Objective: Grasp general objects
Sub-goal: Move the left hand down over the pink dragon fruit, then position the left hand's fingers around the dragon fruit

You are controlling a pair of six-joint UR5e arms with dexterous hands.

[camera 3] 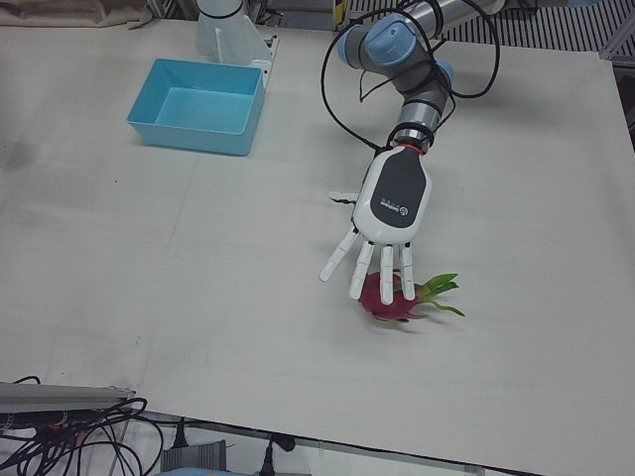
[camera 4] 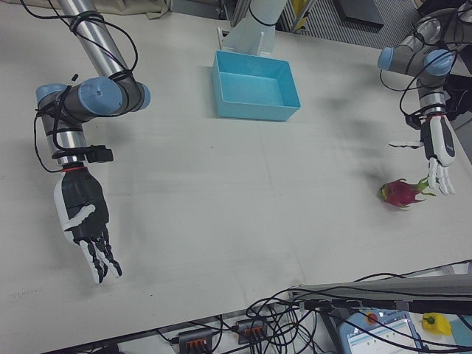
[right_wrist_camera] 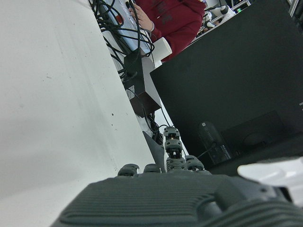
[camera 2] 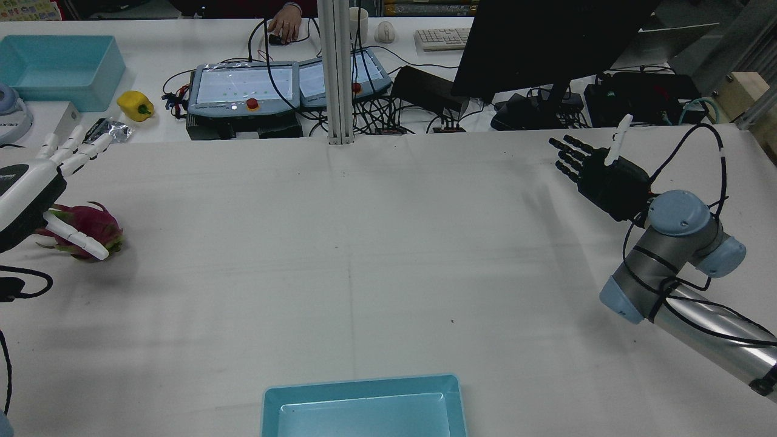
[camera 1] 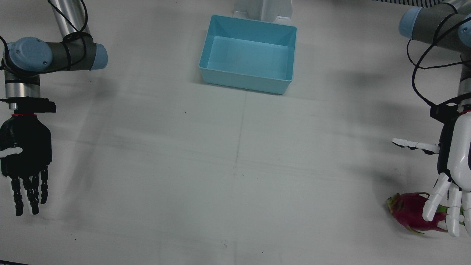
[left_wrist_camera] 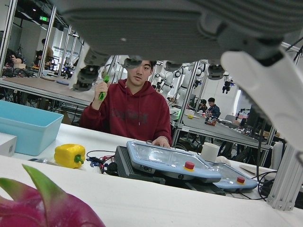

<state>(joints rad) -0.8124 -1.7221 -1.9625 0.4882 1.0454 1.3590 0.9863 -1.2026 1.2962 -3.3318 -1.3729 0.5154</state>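
Note:
A pink dragon fruit (camera 1: 412, 213) with green scales lies near the table's edge on my left arm's side, also seen as the dragon fruit (camera 3: 392, 297), the dragon fruit (camera 2: 85, 227) and the dragon fruit (camera 4: 400, 192). My white left hand (camera 3: 389, 203) hovers over it, open, fingers spread and reaching across the fruit without closing on it; the same left hand (camera 1: 452, 173) shows at the front view's right edge. My black right hand (camera 1: 25, 162) hangs open above bare table far on the other side, holding nothing; the rear view shows this right hand (camera 2: 598, 170).
A light blue bin (camera 1: 248, 55) sits mid-table near the pedestals. Beyond the far table edge lie control pendants (camera 2: 243, 85), cables, a yellow pepper (camera 2: 135, 104), another blue bin (camera 2: 57, 64) and a dark monitor (camera 2: 546, 42). A person (left_wrist_camera: 135, 111) sits there.

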